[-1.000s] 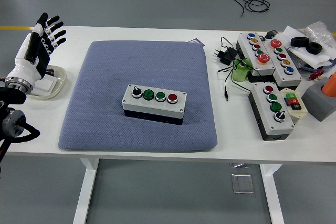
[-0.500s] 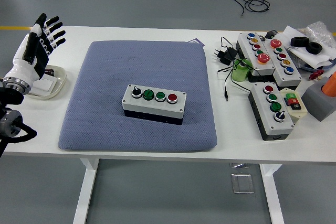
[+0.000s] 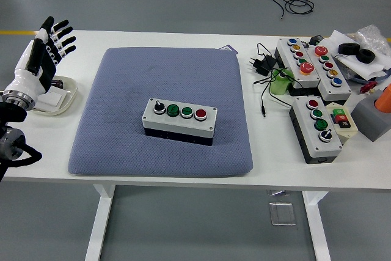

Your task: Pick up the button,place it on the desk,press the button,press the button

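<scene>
A grey button box (image 3: 179, 120) with a black knob, two green buttons and a red button lies on the blue-grey pad (image 3: 122, 90) in the middle of the table. My left hand (image 3: 44, 53) is raised at the far left, well apart from the box, fingers spread and holding nothing. My right hand does not show in this view.
A white dish (image 3: 64, 97) sits under my left hand at the table's left edge. At the right stand several other button boxes (image 3: 308, 65) (image 3: 317, 128), a black plug with cable (image 3: 261, 65), a green item (image 3: 279, 84) and a grey block (image 3: 371, 117).
My left hand has barely moved. The button box has not moved.
</scene>
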Robot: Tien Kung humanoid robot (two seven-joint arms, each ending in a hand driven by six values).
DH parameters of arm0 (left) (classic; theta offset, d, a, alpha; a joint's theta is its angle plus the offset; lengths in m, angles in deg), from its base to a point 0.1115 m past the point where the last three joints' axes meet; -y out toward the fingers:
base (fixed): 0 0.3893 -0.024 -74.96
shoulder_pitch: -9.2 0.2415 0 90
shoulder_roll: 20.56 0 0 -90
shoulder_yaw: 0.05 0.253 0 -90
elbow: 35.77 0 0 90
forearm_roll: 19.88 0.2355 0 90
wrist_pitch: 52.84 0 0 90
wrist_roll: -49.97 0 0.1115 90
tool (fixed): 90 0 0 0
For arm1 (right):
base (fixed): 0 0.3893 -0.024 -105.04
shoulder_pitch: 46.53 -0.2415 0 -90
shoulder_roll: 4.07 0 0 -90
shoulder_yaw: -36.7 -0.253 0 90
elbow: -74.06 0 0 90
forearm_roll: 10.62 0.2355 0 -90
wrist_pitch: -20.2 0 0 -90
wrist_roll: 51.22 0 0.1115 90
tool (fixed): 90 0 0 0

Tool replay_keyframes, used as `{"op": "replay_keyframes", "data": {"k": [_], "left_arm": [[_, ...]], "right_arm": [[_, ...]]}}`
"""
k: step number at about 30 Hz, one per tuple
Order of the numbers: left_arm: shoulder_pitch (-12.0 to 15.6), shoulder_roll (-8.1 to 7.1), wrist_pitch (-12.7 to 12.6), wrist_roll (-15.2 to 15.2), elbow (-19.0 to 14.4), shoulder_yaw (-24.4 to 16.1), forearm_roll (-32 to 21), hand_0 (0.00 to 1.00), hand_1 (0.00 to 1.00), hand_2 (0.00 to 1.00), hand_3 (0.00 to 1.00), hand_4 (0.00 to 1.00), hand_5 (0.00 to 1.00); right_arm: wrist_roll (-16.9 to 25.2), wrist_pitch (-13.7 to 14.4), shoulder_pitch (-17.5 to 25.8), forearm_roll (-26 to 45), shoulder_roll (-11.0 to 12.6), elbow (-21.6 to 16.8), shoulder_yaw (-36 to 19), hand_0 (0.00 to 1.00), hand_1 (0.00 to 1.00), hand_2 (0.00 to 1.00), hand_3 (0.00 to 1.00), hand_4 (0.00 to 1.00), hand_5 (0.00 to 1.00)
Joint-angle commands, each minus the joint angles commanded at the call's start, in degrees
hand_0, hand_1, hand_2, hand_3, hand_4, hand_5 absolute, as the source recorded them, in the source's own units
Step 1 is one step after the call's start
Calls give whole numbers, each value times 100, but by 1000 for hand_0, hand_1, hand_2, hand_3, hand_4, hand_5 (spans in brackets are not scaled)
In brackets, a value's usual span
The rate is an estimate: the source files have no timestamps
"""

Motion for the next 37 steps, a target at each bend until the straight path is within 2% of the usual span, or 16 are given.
{"op": "replay_keyframes", "data": {"k": [31,37], "left_arm": [[-39,52,40,-41,193,78,-33,864,901,926,903,684,998],[44,55,73,-71,307,-50,12,864,901,926,903,684,998]], "right_arm": [[5,-2,35,34,-9,0,25,631,532,623,569,312,246],[0,-5,81,69,-7,0,63,631,532,623,569,312,246]]}}
